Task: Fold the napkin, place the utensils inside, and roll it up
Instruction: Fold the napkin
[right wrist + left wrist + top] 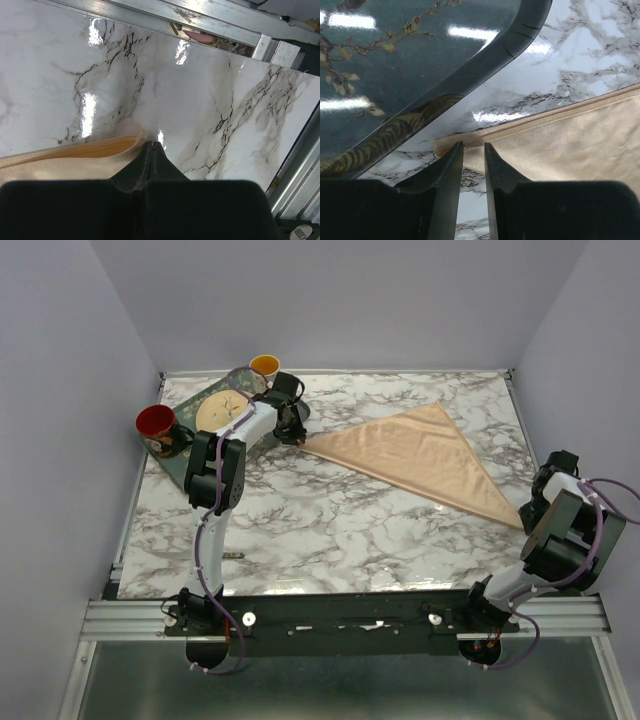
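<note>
The peach-tan napkin point(420, 455) lies folded into a triangle on the marble table. Its long edge runs from a left corner by the tray to a right corner near my right arm. My left gripper point(298, 437) stands open at the left corner, and in the left wrist view its tips point(473, 145) straddle the napkin's point(570, 145) hem. My right gripper point(528, 512) is shut at the right corner. In the right wrist view its closed tips point(152, 143) pinch the napkin's point(60, 160) slightly lifted corner. I cannot make out the utensils.
A dark floral tray point(172, 462) sits at the back left, its rim point(485, 65) just beyond my left fingers. It holds a cream plate point(222, 410) and a red mug point(157, 422). A yellow mug point(265, 365) stands behind. The table's metal edge rail point(210, 20) lies near my right gripper.
</note>
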Tool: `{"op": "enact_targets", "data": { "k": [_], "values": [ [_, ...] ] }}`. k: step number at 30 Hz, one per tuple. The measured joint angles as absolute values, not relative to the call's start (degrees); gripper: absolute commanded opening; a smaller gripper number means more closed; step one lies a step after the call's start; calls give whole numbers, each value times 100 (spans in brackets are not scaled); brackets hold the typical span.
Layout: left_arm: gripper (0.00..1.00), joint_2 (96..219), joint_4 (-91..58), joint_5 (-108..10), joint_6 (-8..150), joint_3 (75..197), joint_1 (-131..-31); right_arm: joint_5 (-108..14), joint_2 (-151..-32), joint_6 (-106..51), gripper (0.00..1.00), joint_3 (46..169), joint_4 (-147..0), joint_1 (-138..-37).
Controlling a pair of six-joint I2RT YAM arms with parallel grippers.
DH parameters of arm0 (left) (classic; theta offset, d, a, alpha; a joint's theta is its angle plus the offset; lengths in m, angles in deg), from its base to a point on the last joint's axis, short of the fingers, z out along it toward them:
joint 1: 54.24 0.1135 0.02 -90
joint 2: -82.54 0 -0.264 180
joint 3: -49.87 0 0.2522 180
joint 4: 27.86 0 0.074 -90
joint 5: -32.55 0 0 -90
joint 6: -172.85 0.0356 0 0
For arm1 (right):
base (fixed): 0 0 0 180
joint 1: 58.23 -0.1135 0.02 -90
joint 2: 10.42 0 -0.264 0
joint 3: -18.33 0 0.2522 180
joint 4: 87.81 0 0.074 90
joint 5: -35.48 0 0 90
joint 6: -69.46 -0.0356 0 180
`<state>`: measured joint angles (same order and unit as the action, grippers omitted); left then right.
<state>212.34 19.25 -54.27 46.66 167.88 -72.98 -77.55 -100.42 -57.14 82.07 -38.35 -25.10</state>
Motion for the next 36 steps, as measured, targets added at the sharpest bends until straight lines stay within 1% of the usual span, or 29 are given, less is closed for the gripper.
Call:
{"op": "enact_targets", "data": {
  "k": [5, 6, 10, 11, 13, 14, 15, 16, 17, 19, 22, 23, 25, 26, 27, 28, 31, 36],
  "values": [
    [36, 21188, 1953, -5515, 4804, 16788, -7377, -7836, -9648, -5646, 1, 8204, -3798, -2666],
    [37, 21166, 1977, -5534, 4832, 16788, -7407, -7877, -9439, -5618, 1, 8207, -3785, -2803],
    [38, 20939, 2052, -5554, 4909, 16786, -7628, -7851, -8606, -5408, 3, 8377, -3804, -3881],
    [41, 20860, 2060, -5556, 4917, 16786, -7689, -7727, -8512, -5329, 6, 8434, -3861, -4091],
    [46, 20679, 2062, -5552, 4915, 16786, -7834, -6977, -8451, -5050, 17, 8521, -4082, -4268],
    [47, 20594, 2043, -5491, 4904, 16790, -7943, -6345, -8503, -4868, 30, 8585, -4242, -4320],
    [48, 20548, 2021, -5425, 4891, 16803, -8011, -5843, -8573, -4748, 35, 8644, -4373, -4349],
    [57, 20533, 1982, -5296, 4878, 16823, -8098, -5379, -8687, -4608, 40, 8696, -4526, -4408],
    [62, 20533, 1940, -5141, 4865, 16852, -8179, -4968, -8805, -4488, 46, 8753, -4615, -4473],
    [71, 20559, 1829, -4914, 4848, 16876, -8369, -4061, -9150, -4361, 48, 8913, -4810, -4696],
    [75, 20635, 1536, -4383, 4799, 16862, -8644, -2713, -9769, -4276, 54, 9024, -5299, -4982],
    [75, 20664, 1372, -4149, 4749, 16825, -8738, -2479, -9889, -4285, 60, 9018, -5374, -5026],
    [76, 20675, 1136, -3906, 4651, 16712, -8822, -1768, -10096, -4495, 65, 8749, -5951, -5074],
    [77, 20681, 974, -3747, 4566, 16631, -8839, -1587, -10127, -4578, 76, 8639, -6123, -5076],
    [78, 20688, 836, -3639, 4496, 16550, -8839, -1279, -10175, -4757, 76, 8414, -6464, -5076],
    [82, 20710, 631, -3421, 4360, 16438, -8826, -1119, -10212, -4838, 77, 8314, -6613, -5076],
    [83, 20788, 194, -3187, 4194, 16137, -8771, -678, -10448, -5056, 77, 8128, -7055, -5076],
    [83, 21156, -77, -2986, 3980, 15964, -8662, -389, -10735, -5161, 77, 8060, -7428, -5079]
  ]
}}
